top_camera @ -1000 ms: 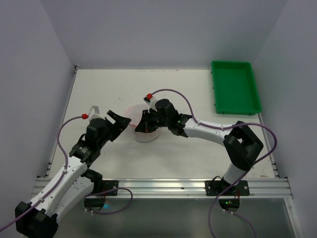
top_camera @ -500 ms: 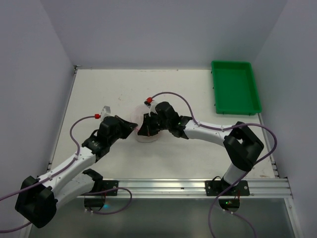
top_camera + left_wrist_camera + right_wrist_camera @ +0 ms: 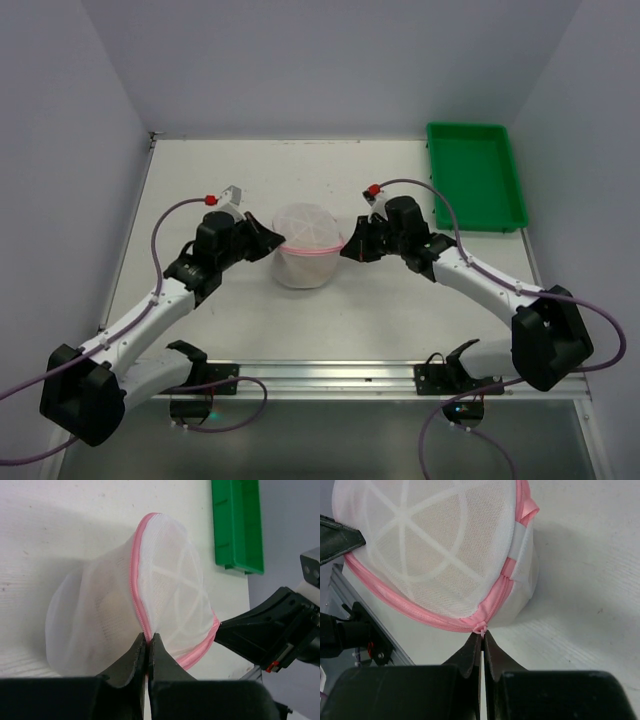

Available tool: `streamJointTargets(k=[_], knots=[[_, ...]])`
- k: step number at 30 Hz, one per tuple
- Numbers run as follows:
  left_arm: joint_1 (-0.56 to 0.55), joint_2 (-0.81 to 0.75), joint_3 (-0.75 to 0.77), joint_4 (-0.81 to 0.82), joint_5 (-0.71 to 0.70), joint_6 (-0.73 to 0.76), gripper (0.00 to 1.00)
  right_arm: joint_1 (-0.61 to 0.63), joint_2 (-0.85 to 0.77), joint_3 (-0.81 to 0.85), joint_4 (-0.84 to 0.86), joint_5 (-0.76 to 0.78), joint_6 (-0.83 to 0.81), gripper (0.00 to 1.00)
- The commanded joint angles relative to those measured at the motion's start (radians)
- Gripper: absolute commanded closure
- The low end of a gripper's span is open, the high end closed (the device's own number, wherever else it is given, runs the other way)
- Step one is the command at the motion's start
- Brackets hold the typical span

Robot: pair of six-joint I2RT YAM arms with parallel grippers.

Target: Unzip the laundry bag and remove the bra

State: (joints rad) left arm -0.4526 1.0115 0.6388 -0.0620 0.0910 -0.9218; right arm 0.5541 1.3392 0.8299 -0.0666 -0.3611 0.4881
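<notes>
The laundry bag [image 3: 305, 245] stands mid-table, a white mesh drum with a pink zip edge [image 3: 134, 575]. My left gripper [image 3: 277, 243] is at its left side, shut on the pink zip edge [image 3: 148, 639]. My right gripper [image 3: 346, 250] is at the bag's right side, shut on the small pink zip pull [image 3: 480, 628], which sits where the zip band bends [image 3: 482, 636]. The bag [image 3: 435, 545] is stretched slightly between the two grippers. Only a faint beige tint shows through the mesh; the bra itself is hidden.
A green tray [image 3: 475, 175] sits at the back right of the table, also seen edge-on in the left wrist view [image 3: 237, 525]. A pink loop tab [image 3: 530, 510] sticks out of the bag's far side. White walls enclose the table on three sides.
My left gripper has shut on the bag's zip edge. My right gripper has moved from over the bag's left side out to its right side, still shut, uncovering the bag's top.
</notes>
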Motion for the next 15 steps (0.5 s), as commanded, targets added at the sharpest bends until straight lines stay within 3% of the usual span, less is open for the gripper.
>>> streamJointTargets(k=[1,3,4,5,8,10,15], knots=[[0.035,0.03,0.025,-0.033,0.168,0.205,1.0,-0.02,-0.017,-0.012,-0.124,0.028,-0.036,1.0],[0.037,0.029,0.022,-0.076,0.139,0.221,0.97,-0.013,-0.049,-0.035,-0.093,-0.021,-0.025,1.0],[0.037,0.022,0.01,-0.106,0.118,0.209,0.84,-0.003,-0.058,-0.04,-0.082,-0.022,-0.008,1.0],[0.037,-0.005,-0.002,-0.105,0.093,0.164,0.58,0.021,-0.066,-0.043,-0.061,-0.022,0.001,1.0],[0.037,-0.074,-0.063,-0.056,0.07,0.007,0.08,0.079,-0.052,-0.04,0.011,-0.027,0.072,1.0],[0.029,-0.106,-0.076,-0.082,0.04,-0.067,0.01,0.121,-0.029,-0.031,0.045,0.003,0.13,1.0],[-0.063,-0.255,-0.082,-0.264,-0.189,-0.253,0.0,0.299,0.031,0.034,0.097,0.105,0.22,1.0]])
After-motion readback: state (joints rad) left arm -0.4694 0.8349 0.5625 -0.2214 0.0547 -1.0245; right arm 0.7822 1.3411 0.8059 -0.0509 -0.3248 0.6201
